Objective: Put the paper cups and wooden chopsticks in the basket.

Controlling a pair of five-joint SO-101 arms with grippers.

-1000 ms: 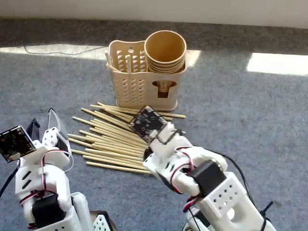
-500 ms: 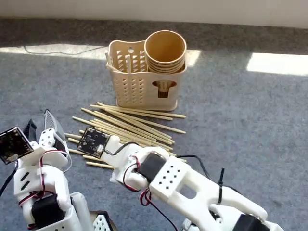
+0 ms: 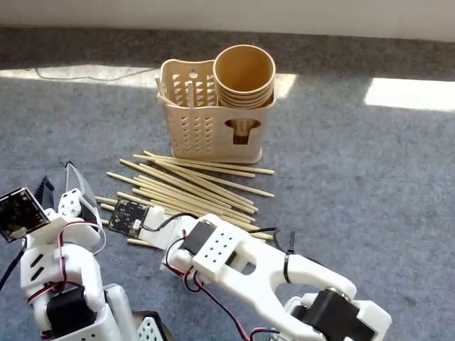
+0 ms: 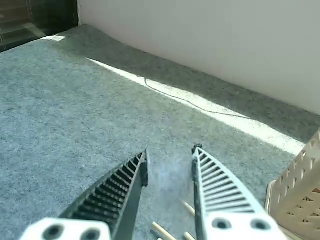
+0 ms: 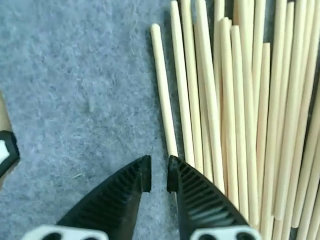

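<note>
Foremost, right gripper (image 5: 156, 175): jaws parted by a narrow gap, grasping nothing, tips low over the grey carpet (image 5: 75, 75) and the outermost of the wooden chopsticks (image 5: 235, 100). Alongside, left gripper (image 4: 169, 160): jaws spread wider, empty, raised above the carpet beside the pile. Farther out, chopsticks loose in a fanned pile before the basket (image 3: 199, 135); paper cups (image 3: 244, 71) stacked upright inside one compartment.
</note>
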